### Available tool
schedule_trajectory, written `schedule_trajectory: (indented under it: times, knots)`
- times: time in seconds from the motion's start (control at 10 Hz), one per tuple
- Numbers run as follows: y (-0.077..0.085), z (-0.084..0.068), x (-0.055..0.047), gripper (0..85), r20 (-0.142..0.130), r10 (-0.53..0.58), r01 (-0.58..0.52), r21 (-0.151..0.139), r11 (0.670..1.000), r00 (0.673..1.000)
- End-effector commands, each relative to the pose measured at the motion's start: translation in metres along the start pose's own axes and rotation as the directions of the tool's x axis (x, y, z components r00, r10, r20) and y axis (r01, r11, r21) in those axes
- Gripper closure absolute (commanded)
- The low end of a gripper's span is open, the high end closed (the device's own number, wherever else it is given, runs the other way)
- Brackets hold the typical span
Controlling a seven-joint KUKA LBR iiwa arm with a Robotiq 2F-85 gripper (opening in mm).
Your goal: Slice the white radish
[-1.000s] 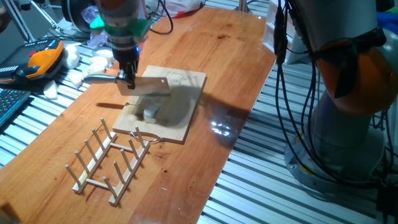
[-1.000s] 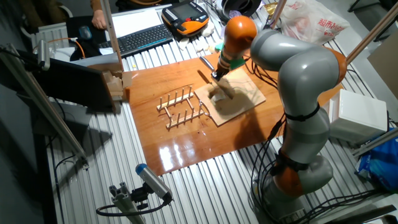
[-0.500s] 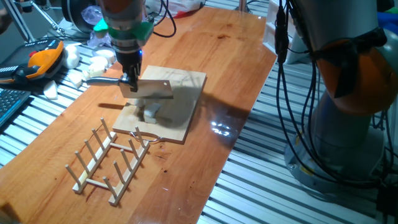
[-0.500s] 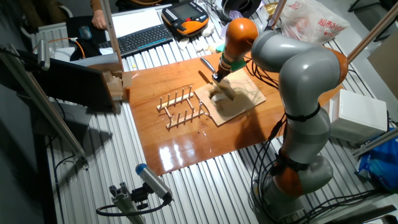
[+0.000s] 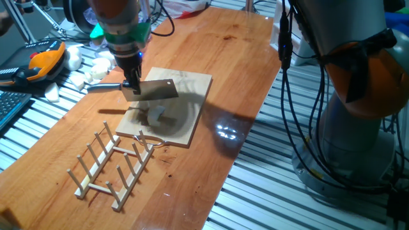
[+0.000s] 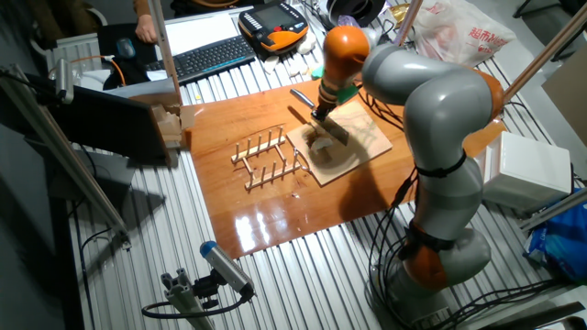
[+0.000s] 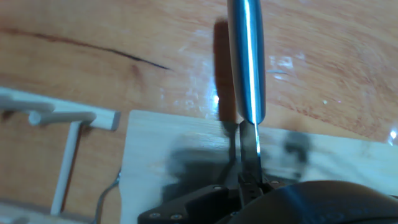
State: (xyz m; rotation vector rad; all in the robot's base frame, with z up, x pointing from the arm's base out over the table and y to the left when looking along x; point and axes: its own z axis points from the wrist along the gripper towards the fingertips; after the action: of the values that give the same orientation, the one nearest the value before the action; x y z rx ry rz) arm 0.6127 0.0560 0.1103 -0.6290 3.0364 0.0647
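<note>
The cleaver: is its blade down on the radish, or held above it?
Held above. The cleaver hangs from the gripper with a visible gap over the white radish, which lies alone on the cutting board.

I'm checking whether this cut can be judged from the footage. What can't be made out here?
- White radish: absent from the hand view, small and in shadow in both fixed views, so slices can't be counted.
- Gap between the knife and the radish: not measurable from either fixed view.
- Gripper: its body is cut off by the hand view's lower edge.
- Cutting board: cut off by the hand view's edge.
</note>
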Motion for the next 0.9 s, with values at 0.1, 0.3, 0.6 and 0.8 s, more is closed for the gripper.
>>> schedule_trajectory:
  times: [0.1, 0.3, 0.6, 0.8]
  knots:
    - [-0.003, -0.006, 0.003, 85.0, -0.001, -0.01, 0.009, -0.034, 0.999, 1.0]
    - [-0.004, -0.006, 0.005, 85.0, -0.012, -0.033, 0.033, -0.011, 0.999, 0.999]
    - [-0.011, -0.003, 0.014, 85.0, -0.026, -0.039, 0.039, -0.009, 0.999, 0.999]
    - [-0.008, 0.001, 0.016, 85.0, -0.026, -0.033, 0.033, -0.009, 0.999, 0.999]
